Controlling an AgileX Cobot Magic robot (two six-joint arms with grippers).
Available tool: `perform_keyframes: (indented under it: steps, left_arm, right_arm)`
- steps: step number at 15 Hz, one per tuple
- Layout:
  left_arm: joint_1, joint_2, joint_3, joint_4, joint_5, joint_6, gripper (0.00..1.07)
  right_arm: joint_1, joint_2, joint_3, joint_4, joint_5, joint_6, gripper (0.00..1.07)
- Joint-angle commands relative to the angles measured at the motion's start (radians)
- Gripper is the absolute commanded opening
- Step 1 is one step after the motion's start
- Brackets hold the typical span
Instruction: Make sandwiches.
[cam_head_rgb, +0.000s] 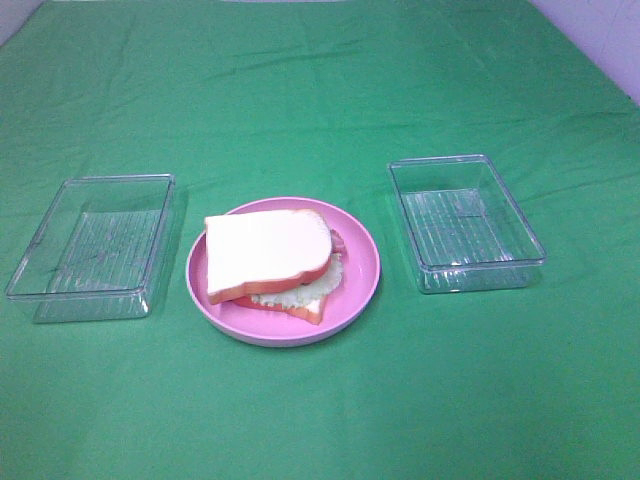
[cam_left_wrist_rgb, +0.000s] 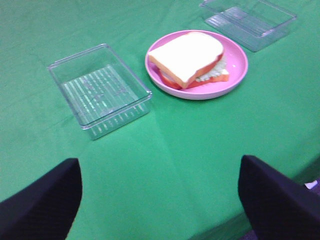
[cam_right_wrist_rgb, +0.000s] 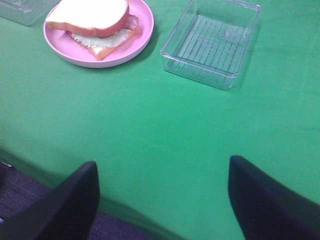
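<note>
Green cloth covered the whole table, and one pink round plate sat at its middle. On that plate lay one assembled sandwich: two white bread slices, with pale green lettuce and a reddish bacon strip showing between them. Two clear plastic trays flanked the plate, one to its left and one to its right, both apart from it. The left gripper and right gripper each hung near the table edge, well apart from the plate, fingers spread wide and holding nothing.
</note>
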Motion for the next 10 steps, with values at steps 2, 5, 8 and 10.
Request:
perform_keyframes:
  steps: [2, 5, 8, 10]
  left_arm:
    - [0.295, -0.008, 0.006, -0.002, -0.011, 0.000, 0.81]
    - [0.473, -0.008, 0.006, -0.002, -0.011, 0.000, 0.81]
    - [0.517, -0.018, 0.006, -0.002, -0.011, 0.000, 0.81]
    - [0.517, -0.025, 0.006, -0.002, -0.011, 0.000, 0.81]
  right_arm:
    - [-0.162, -0.005, 0.004, -0.002, -0.005, -0.010, 0.69]
    - [-0.403, -0.035, 0.004, -0.002, -0.005, -0.010, 0.69]
    - [-0.468, -0.085, 0.004, -0.002, -0.005, -0.010, 0.69]
    - [-0.468, -0.115, 0.004, -0.002, -0.005, -0.010, 0.69]
